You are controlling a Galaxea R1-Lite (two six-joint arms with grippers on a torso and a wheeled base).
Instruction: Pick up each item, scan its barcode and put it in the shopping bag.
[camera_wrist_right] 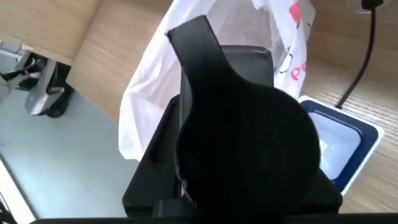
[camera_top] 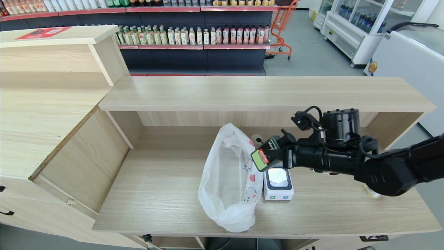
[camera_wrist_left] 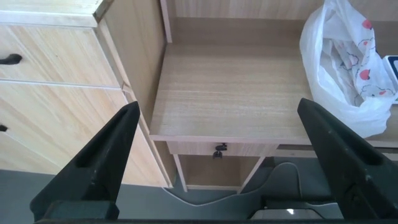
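In the head view, your right gripper (camera_top: pixel 273 154) is clamped on a small dark packet (camera_top: pixel 262 158) with a green and red label, and it holds the packet clear of the counter (camera_top: pixel 156 194). The white scanner (camera_top: pixel 278 183) sits just under the packet, glass face up. The shopping bag (camera_top: pixel 227 180) stands open just past the gripper's tip, on the robot's left of it and touching the scanner's side. Well back along the arm, a pale bottle (camera_top: pixel 372 192) shows partly from under the forearm.

In the left wrist view, your left gripper (camera_wrist_left: pixel 219 109) hangs with its two fingers (camera_wrist_left: pixel 115 152) wide apart and nothing between them. Beneath it is the counter's front edge. The bag lies off beyond one finger, with a corner of the scanner behind it.

In the right wrist view, the packet's dark bulk sits right in front of the camera. Past it are the bag's mouth, the scanner's blue-rimmed window and a black cable (camera_wrist_right: pixel 359 65) on the counter.
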